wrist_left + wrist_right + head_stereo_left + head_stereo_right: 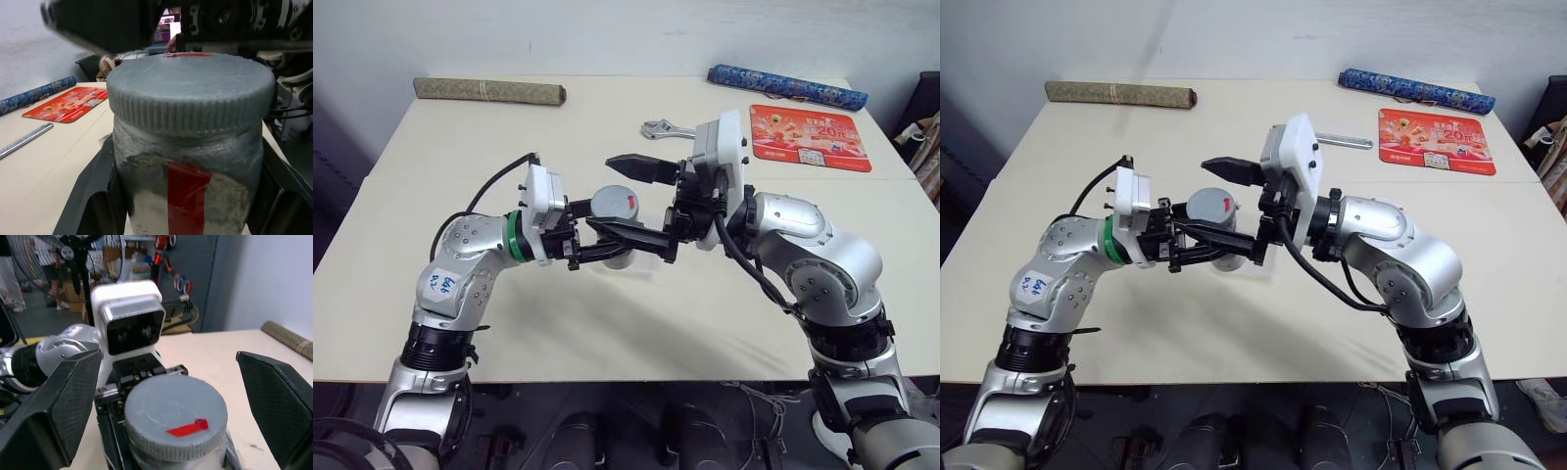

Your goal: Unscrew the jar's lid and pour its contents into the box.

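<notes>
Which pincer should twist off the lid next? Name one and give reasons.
The right pincer. Its fingers stand open on either side of the grey lid, ready to close. The left pincer is shut on the jar, steadying it above the table.

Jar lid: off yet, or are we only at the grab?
Done: left end effector holds the jar above the table. In hand: right end effector open, straddling the lid, which is on. Left: unscrew, pour into the box.
</notes>
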Controlling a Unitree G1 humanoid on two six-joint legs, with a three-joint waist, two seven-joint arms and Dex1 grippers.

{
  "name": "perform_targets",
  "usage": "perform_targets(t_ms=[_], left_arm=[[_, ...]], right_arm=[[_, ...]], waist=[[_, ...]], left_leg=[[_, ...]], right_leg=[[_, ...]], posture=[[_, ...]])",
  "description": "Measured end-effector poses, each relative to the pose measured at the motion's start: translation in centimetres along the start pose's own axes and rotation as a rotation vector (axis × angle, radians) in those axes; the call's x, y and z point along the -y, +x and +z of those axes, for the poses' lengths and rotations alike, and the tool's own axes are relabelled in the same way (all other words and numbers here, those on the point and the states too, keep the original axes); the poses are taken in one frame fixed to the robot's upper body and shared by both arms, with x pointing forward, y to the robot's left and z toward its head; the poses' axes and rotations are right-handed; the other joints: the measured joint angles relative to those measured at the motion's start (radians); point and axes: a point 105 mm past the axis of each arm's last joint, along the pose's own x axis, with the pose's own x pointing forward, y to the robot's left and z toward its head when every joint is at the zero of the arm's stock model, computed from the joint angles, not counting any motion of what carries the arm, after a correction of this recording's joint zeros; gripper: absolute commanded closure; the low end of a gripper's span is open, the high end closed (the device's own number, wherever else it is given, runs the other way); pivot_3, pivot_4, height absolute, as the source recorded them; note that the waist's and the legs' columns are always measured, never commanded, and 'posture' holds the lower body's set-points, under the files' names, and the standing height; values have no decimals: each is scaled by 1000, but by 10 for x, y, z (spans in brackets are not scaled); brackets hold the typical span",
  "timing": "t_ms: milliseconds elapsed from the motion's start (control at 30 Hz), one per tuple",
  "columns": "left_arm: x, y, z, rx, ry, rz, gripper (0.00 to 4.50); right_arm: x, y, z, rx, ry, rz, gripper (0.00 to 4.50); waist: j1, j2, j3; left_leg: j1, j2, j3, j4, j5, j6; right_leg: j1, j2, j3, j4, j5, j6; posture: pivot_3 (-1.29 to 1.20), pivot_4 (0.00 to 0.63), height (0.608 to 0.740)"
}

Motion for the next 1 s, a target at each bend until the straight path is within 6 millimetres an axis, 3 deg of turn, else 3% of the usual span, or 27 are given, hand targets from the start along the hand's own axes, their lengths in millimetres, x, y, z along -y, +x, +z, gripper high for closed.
perform_targets(t_ms=[367, 467, 600, 800, 1000], left_arm=[[-2, 2, -6, -5, -7, 17, 2082], [-1, 2, -8, -6, -5, 20, 2082], [3, 1, -9, -7, -6, 16, 2082], [8, 0, -9, -6, -4, -14, 2082], [27, 8, 2, 19, 17, -235, 2082]], right_arm=[[0, -3, -10, -30, 3, -2, 0], [-1, -4, -12, -34, 6, 7, 652], [2, -5, -14, -40, 7, 0, 1979], [-1, -7, -15, -27, 6, 68, 1992], [-10, -20, -2, -62, -30, 365, 1992]], waist=[[0, 0, 0], [0, 0, 0], [-1, 0, 0], [0, 0, 0], [-1, 0, 0]], left_leg=[[0, 1, 0, 0, 1, 0], [0, 1, 0, 0, 1, 0], [0, 1, 0, 0, 1, 0], [0, 1, 0, 0, 1, 0], [0, 1, 0, 0, 1, 0]], right_leg=[[0, 0, 1, 1, 0, 0], [0, 0, 1, 1, 0, 0], [0, 0, 1, 1, 0, 0], [0, 0, 1, 0, 0, 0], [0, 0, 1, 0, 0, 1]], posture=[[0, 150, 740], [0, 150, 740], [0, 150, 740], [0, 150, 740], [0, 150, 740]])
